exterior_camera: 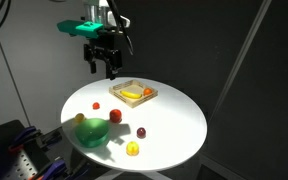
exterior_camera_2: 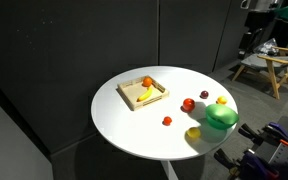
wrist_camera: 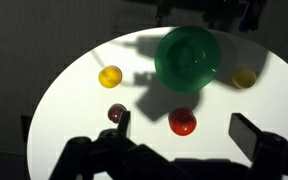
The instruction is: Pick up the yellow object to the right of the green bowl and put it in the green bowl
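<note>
Well above the worktop (exterior_camera: 174, 115), the gripper (exterior_camera: 104, 68) hangs empty, jaws spread wide. The yellow object (exterior_camera: 134, 149) lies near the worktop's rim, apart from the bowl (exterior_camera: 92, 132), with a dark red piece (exterior_camera: 141, 131) close by.

Risks, as I judge them:
- Long descent; a small aiming error puts a finger on the lump, not beside it.
- Rounded, smooth lump could squirt from the closing jaws and roll off the rim.
- Pale ball (wrist_camera: 244, 77) on the bowl's other side invites a wrong pick.
- Light bowl may skid if clipped.

Textures: the worktop is white, round and matte. The bowl is glossy green plastic. The lump is yellow, orange-tinged and looks hard. The tray (exterior_camera: 134, 92) is square, shallow wood.
</note>
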